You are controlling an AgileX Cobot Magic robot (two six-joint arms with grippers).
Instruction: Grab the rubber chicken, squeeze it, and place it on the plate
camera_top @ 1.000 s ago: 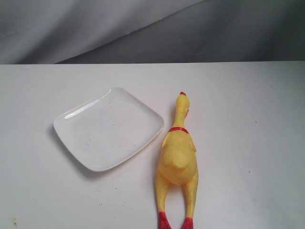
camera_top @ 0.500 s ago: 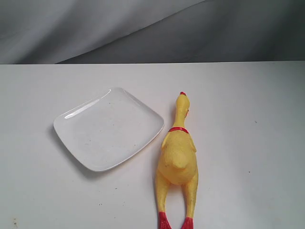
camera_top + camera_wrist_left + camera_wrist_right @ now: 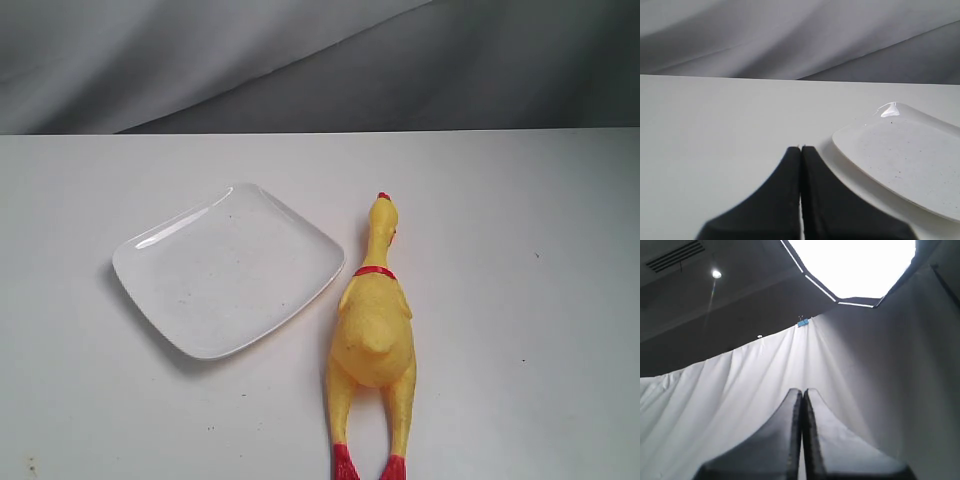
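so, left tool (image 3: 801, 148): closed, its two black fingers pressed flat together with nothing between them; it sits well above the worktop (image 3: 715, 130), tips aimed along the surface toward the far edge.
beside the left tool: one rounded corner of the plate (image 3: 900, 160) lies near the fingertips but apart from them.
right tool (image 3: 802, 391): also closed, fingers meeting along a thin seam, gripping nothing; it is tipped upward, facing a hanging white curtain (image 3: 730, 390).
above the right tool: a small blue clip (image 3: 802, 322) pinches the curtain's top edge, and a bright ceiling light panel (image 3: 855, 265) glares over it.
plate: glossy white square, turned corner-on in the exterior view, left of centre on the worktop, faint dark specks on its face.
rubber chicken (image 3: 372, 330): lying lengthwise on the worktop just right of the plate, not on it; head and red comb toward the far edge, red feet at the near edge of the view; its shoulder is very close to the plate's right corner, and i cannot tell if they touch.
backdrop (image 3: 300, 60): grey cloth in folds behind the worktop.
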